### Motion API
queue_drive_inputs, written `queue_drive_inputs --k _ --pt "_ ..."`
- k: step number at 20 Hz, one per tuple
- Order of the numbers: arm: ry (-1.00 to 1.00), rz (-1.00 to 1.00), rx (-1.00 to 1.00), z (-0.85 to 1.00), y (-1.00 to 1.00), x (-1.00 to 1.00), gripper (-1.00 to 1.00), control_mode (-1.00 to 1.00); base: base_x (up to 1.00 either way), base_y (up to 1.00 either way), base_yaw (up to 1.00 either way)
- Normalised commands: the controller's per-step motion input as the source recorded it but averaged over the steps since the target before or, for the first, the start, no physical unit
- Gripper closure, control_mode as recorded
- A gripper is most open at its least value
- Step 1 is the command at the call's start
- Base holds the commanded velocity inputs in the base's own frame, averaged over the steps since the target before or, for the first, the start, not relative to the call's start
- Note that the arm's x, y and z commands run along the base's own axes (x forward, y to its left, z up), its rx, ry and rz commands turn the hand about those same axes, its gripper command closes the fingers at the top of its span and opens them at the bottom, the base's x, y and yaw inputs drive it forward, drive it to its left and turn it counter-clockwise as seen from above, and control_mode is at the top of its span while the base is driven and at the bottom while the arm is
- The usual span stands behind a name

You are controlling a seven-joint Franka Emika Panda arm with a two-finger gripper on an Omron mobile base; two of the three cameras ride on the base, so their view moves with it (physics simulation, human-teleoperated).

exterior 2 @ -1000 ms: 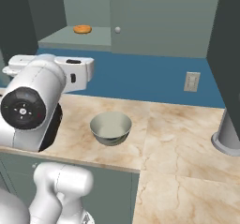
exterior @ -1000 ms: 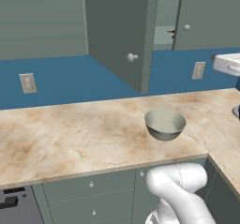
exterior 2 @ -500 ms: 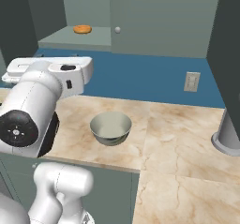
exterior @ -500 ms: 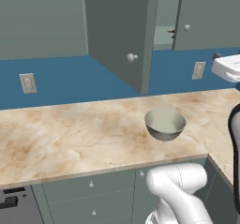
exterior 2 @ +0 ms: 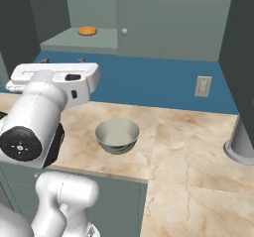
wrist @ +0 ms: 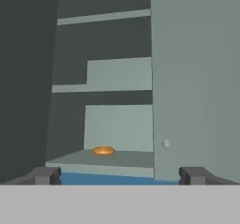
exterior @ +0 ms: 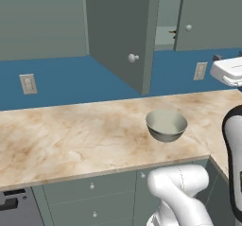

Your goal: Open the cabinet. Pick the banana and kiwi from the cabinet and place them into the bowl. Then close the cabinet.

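On the pale shelf [wrist: 122, 158] of the open cabinet [exterior 2: 168, 18], at about seven o'clock in my hand view, lies the banana [wrist: 103, 151], a small orange-brown crescent resting flat near the shelf's front edge. I cannot make out the kiwi from here; it may sit behind the shut right door [wrist: 197, 78], whose white knob [wrist: 166, 144] shows at about five o'clock. The left door [exterior: 120, 31] stands swung wide. My gripper [wrist: 120, 175] has its jaws spread fully apart with nothing between them, aimed into the opening and well short of the shelf. The bowl [exterior 2: 117, 136] waits on the marble counter [exterior 2: 198, 147] below, at roughly six o'clock from the shelf.

I judge the step to be the reach for the banana. To do it well I would shift toward nine o'clock to centre the fruit between the fingertips, stay clear of the shut door's edge, and straddle the crescent across its narrow width before closing.
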Motion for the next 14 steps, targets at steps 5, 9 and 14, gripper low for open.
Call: queue_drive_inputs --k 5,9,14 --pt "-0.05 -0.02 0.0 0.0 -0.35 0.01 -1.0 -1.0 0.0 0.0 0.0" --pt "0.0 -0.14 0.0 0.0 -0.08 0.17 -1.0 -1.0 0.0 0.0 0.0" --pt "0.0 -0.22 0.0 0.0 0.0 0.37 -1.0 -1.0 0.0 0.0 0.0"
